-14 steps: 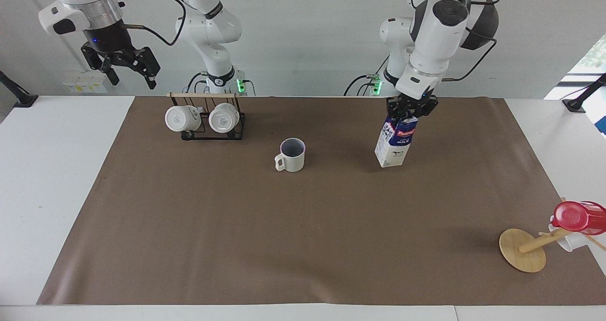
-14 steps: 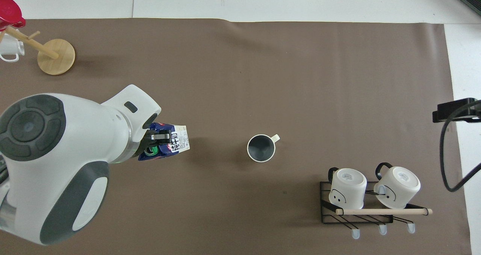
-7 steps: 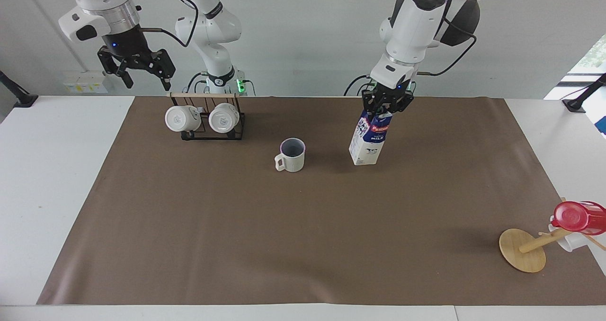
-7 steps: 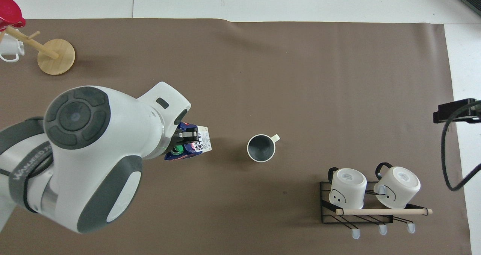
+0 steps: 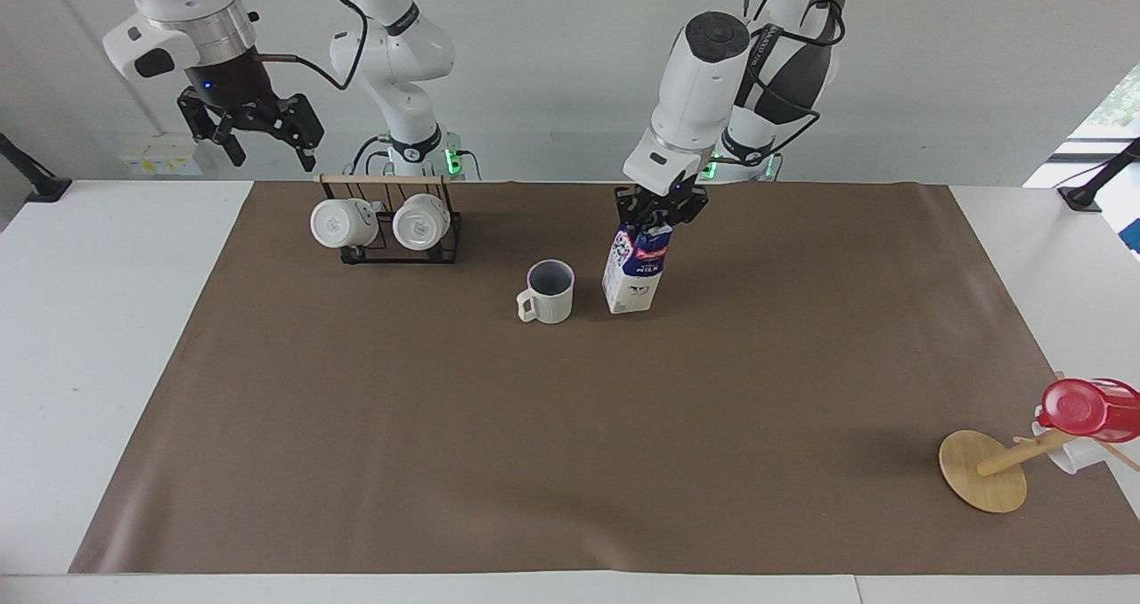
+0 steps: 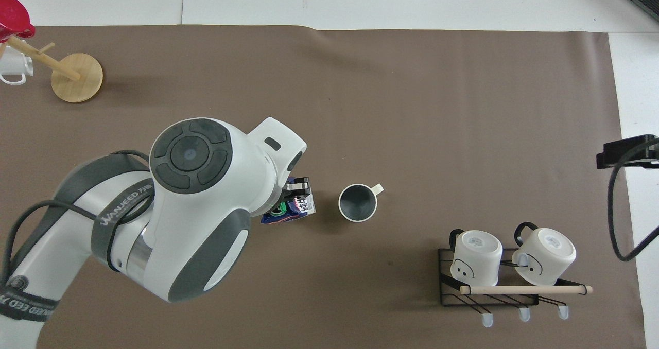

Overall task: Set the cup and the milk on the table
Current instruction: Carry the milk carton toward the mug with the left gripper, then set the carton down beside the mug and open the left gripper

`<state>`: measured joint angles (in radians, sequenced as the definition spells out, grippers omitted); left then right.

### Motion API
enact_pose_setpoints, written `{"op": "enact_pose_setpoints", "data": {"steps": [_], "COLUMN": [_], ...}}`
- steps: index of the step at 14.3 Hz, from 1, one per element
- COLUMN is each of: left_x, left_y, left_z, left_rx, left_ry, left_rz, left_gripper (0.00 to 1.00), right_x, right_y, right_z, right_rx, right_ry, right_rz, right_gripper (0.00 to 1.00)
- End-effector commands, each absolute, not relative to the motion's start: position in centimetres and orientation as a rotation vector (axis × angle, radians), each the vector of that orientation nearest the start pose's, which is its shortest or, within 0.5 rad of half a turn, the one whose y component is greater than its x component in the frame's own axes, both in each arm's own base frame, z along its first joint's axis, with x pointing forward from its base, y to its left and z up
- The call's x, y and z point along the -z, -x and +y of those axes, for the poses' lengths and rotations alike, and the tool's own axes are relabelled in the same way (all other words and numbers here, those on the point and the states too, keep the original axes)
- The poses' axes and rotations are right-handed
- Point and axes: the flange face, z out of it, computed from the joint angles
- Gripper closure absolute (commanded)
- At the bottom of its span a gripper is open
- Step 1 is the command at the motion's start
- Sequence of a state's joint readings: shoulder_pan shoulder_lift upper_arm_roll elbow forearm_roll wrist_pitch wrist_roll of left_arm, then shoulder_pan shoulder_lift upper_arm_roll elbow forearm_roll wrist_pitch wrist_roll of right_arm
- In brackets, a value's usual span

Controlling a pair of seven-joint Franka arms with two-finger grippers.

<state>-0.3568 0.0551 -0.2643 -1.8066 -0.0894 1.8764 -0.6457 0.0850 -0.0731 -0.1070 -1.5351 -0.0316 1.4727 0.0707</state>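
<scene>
**Carrying the milk carton in beside the mug**

Facing view: the left gripper (image 5: 657, 218) was clamped on the gabled top of the tall blue-and-white milk carton with a red label band (image 5: 633, 273). A second earlier the carton hung well toward the left arm's end of the table; it had since travelled sideways and now stood just beside the off-white ceramic mug with a grey-purple inside (image 5: 549, 291), not touching it. Carton slightly tilted; its base looked at or just above the large brown paper-like mat (image 5: 570, 461), contact could not be confirmed. The mug sat upright on the mat and had not shifted. The right gripper (image 5: 252, 132), fingers apart and empty, hung above the black wire rack with two all-white mugs (image 5: 392, 225); it had moved a little toward the rack and is taken as waiting.

Overhead view: the left arm's wrist covered most of the carton (image 6: 293, 209); only the green cap and a printed side showed, with a narrow gap to the mug (image 6: 356, 203). The right gripper was only partly in frame. An upright wooden stand with a red plastic cup (image 6: 15, 20) stood at the left arm's end, untouched.

Judgement: mug already placed; carton near its spot, so lowering fully and release remain.
</scene>
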Motion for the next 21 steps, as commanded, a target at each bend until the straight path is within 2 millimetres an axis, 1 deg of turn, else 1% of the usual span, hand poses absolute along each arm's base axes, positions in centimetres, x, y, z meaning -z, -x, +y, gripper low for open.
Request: {"op": "enact_pose_setpoints", "data": {"steps": [1, 2, 5, 6, 9, 11, 12, 16, 17, 19, 20, 21], "left_x": [-50.3, -49.6, -48.8, -48.8, -48.3, -47.4, -47.4, -46.8, -46.9, -46.9, -46.9, -47.0], "left_y": [-47.0, -46.8, -47.3, -47.5, -47.9, -48.2, -48.2, -47.9, -47.9, -47.9, -47.9, -48.0], "left_z": [-35.8, -36.3, -36.2, -36.3, -36.3, -36.5, -36.6, -37.3, -37.3, -37.5, -37.5, -37.5], "left_rx": [-0.082, -0.099, -0.068, -0.062, -0.067, -0.084, -0.082, -0.091, -0.087, -0.078, -0.077, -0.072], "left_ry": [3.228, 3.221, 3.174, 3.175, 3.170, 3.164, 3.166, 3.165, 3.165, 3.172, 3.174, 3.177], "left_rz": [-0.127, -0.117, -0.078, -0.074, -0.074, -0.074, -0.074, -0.058, -0.057, -0.056, -0.057, -0.060], "left_gripper": [0.52, 0.51, 0.50, 0.50, 0.50, 0.50, 0.50, 0.49, 0.46, 0.32, 0.23, 0.18], "right_x": [-67.5, -67.4, -67.4, -67.5, -67.4, -67.4, -67.4, -67.4, -67.4, -67.4, -67.4, -67.4], "right_y": [-51.5, -51.6, -51.6, -51.5, -51.6, -51.6, -51.6, -51.6, -51.6, -51.6, -51.6, -51.6], "right_z": [-2.1, -2.1, -2.1, -2.2, -2.1, -2.1, -2.1, -2.1, -2.1, -2.1, -2.1, -2.1], "right_rx": [0.040, 0.038, 0.038, 0.040, 0.038, 0.038, 0.038, 0.038, 0.038, 0.038, 0.038, 0.038], "right_ry": [3.144, 3.144, 3.144, 3.144, 3.144, 3.144, 3.144, 3.144, 3.144, 3.144, 3.144, 3.144], "right_rz": [0.122, 0.122, 0.125, 0.125, 0.122, 0.122, 0.122, 0.122, 0.122, 0.122, 0.122, 0.125], "right_gripper": [0.00, 0.00, 0.00, 0.00, 0.00, 0.00, 0.00, 0.00, 0.00, 0.00, 0.00, 0.00]}}
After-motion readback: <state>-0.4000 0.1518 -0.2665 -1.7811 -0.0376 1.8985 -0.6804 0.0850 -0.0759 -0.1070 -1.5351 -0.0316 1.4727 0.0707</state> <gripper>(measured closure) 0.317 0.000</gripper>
